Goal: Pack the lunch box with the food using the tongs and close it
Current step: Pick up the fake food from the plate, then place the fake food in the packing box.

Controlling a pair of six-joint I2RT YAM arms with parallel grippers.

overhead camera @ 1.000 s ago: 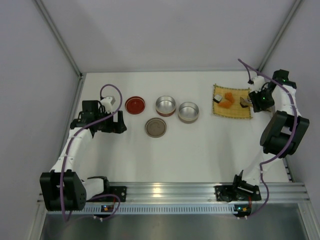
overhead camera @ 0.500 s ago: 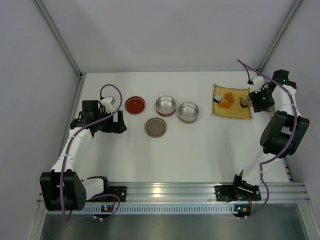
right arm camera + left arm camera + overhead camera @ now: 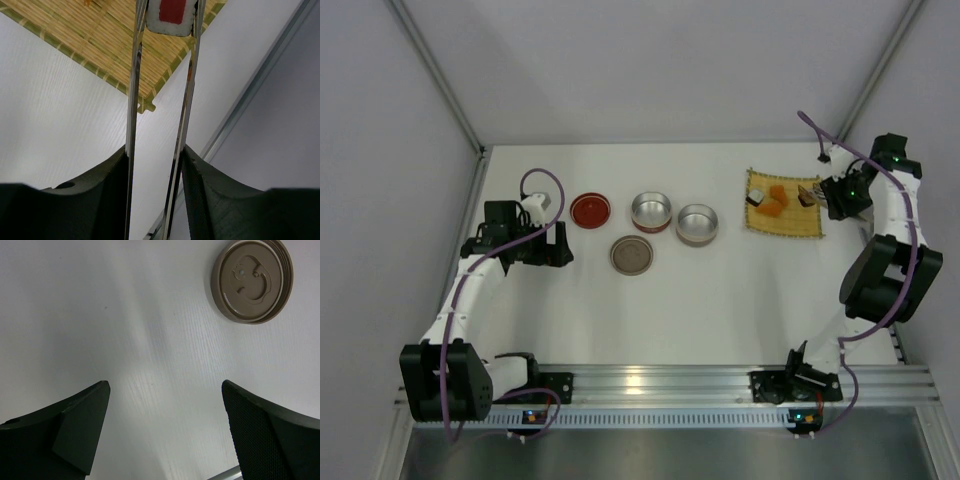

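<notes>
Seen from above, the left gripper [image 3: 548, 246] sits low over the white table [image 3: 720, 310] at the left, well apart from everything on the right. Just to its right lies a red lid [image 3: 590, 210]. Beyond that are two open silver tins [image 3: 651, 211] [image 3: 697, 224], touching or nearly so, with a brown lid [image 3: 632, 254] lying flat just in front of them. The yellow mat [image 3: 790, 228] lies at the far right and carries two orange chunks [image 3: 775, 201] and a dark-and-white piece [image 3: 755, 198] near its left edge. The right gripper [image 3: 835, 196] hangs at the mat's right edge, and a roll slice [image 3: 808, 196] sits just to the left of it. In the left wrist view the fingers [image 3: 65, 430] stand wide apart over bare table, holding nothing, and the brown lid shows top side up at the upper right. In the right wrist view the two dark fingers [image 3: 95, 185] press from outside on the thin arms of the tongs [image 3: 133, 100]. The arms run forward to the roll slice, which is white with a red centre and is pinched between the tips above the mat's corner. Whether the slice rests on the mat or is clear of it cannot be told.
</notes>
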